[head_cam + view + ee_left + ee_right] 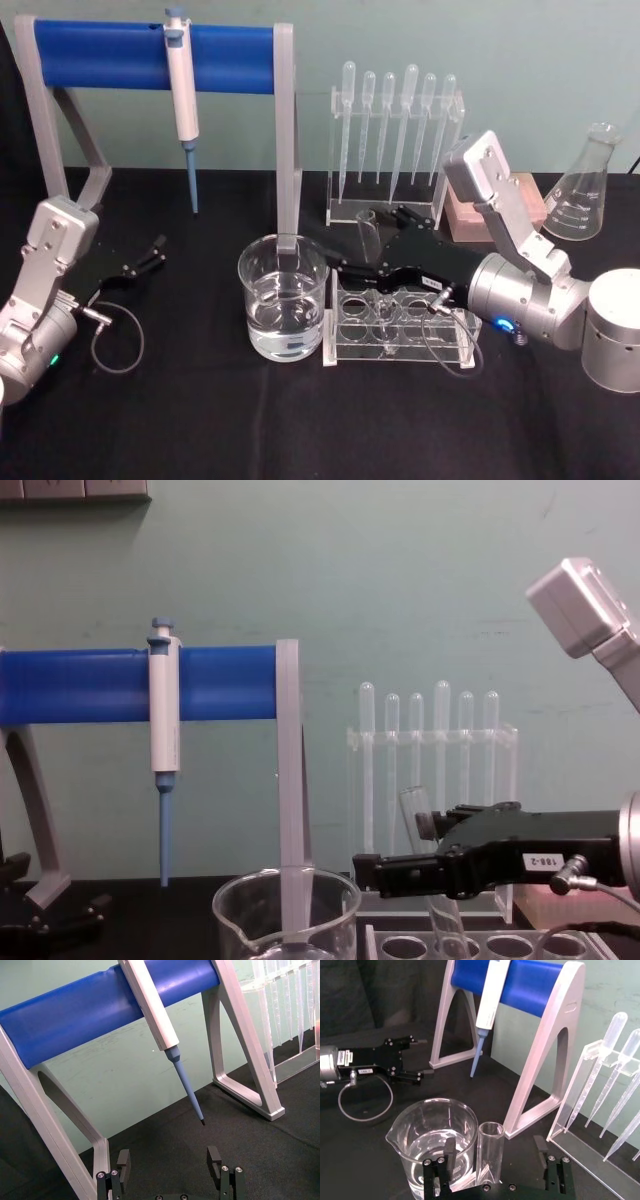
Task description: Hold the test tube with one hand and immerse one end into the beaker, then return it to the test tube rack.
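1. The black right gripper [495, 1145] straddled the clear glass test tube [489, 1160], fingers spread, clamping nothing.
2. The test tube leaned in its clear rack [400, 345], just beside the wide glass beaker [262, 320].
3. The left gripper [155, 252] rested well apart, fingers spread.

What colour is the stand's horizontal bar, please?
Plain blue; the horizontal bar shows best in head view.

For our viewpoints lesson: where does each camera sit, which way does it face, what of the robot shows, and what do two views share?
Head: high, looking down on the table; left gripper and right gripper show.
Chest: low, looking level at the stand; right gripper shows.
Left wrist: on left arm, facing the stand; its open fingers show.
Right wrist: on right arm, facing beaker and tube; its open fingers show.
Shared: head and right wrist both show beaker, tube, stand.
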`<move>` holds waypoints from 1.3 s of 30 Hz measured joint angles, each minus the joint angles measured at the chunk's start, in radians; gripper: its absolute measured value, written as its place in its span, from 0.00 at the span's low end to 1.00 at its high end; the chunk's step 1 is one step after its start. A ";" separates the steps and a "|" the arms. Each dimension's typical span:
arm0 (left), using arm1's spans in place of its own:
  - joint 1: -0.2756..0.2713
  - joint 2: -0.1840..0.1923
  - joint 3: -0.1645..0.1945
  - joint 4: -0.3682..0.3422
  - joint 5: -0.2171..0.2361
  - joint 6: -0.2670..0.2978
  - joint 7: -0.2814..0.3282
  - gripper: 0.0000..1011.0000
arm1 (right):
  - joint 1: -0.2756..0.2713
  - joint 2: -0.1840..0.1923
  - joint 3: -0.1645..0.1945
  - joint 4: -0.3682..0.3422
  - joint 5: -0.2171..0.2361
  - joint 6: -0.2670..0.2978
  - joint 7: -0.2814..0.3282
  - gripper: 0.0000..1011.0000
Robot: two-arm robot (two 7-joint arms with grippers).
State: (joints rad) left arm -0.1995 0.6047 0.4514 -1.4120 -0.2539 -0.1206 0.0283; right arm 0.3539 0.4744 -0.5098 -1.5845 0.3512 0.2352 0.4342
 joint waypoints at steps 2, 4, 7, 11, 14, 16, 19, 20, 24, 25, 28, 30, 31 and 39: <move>0.000 0.000 0.000 0.000 0.000 0.000 0.000 0.99 | 0.003 0.001 0.000 0.000 -0.004 0.009 0.004 0.94; 0.000 0.000 0.000 0.000 0.000 0.000 0.000 0.99 | 0.009 0.003 0.000 0.002 -0.013 0.027 0.008 0.90; 0.000 0.000 0.000 0.000 0.000 0.000 0.000 0.99 | 0.012 0.003 0.001 0.005 -0.019 0.035 0.013 0.81; 0.000 0.000 0.000 0.000 0.000 0.000 0.000 0.99 | 0.010 0.002 0.007 0.009 -0.021 0.038 0.016 0.70; 0.000 0.000 0.000 0.000 0.000 0.000 0.000 0.99 | 0.008 0.001 0.010 0.010 -0.021 0.036 0.020 0.62; 0.000 0.000 0.000 0.000 0.000 0.000 0.000 0.99 | 0.004 -0.001 0.013 0.009 -0.021 0.032 0.020 0.52; 0.000 0.000 0.000 0.000 0.000 0.000 0.000 0.99 | -0.001 -0.001 0.017 0.002 -0.021 0.028 0.020 0.46; 0.000 0.000 0.000 0.000 0.000 0.000 0.000 0.99 | -0.003 -0.001 0.020 -0.002 -0.020 0.027 0.020 0.40; 0.000 0.000 0.000 0.000 0.000 0.000 0.000 0.99 | -0.021 0.001 0.033 -0.030 -0.015 0.019 0.015 0.28; 0.000 0.000 0.000 0.000 0.000 0.000 0.000 0.99 | -0.029 0.001 0.038 -0.042 -0.011 0.015 0.011 0.25; 0.000 0.000 0.000 0.000 0.000 0.000 0.000 0.99 | -0.044 0.003 0.051 -0.062 -0.002 0.007 0.005 0.22; 0.000 0.000 0.000 0.000 0.000 0.000 0.000 0.99 | -0.061 0.004 0.065 -0.083 0.009 -0.004 -0.002 0.22; 0.000 0.000 0.000 0.000 0.000 0.000 0.000 0.99 | -0.071 0.005 0.073 -0.095 0.017 -0.011 -0.007 0.22; 0.000 0.000 0.000 0.000 0.000 0.000 0.000 0.99 | -0.103 0.011 0.108 -0.143 0.051 -0.032 -0.019 0.22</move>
State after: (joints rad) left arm -0.1995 0.6047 0.4514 -1.4120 -0.2539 -0.1205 0.0283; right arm 0.2512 0.4852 -0.4015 -1.7278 0.4024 0.2032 0.4150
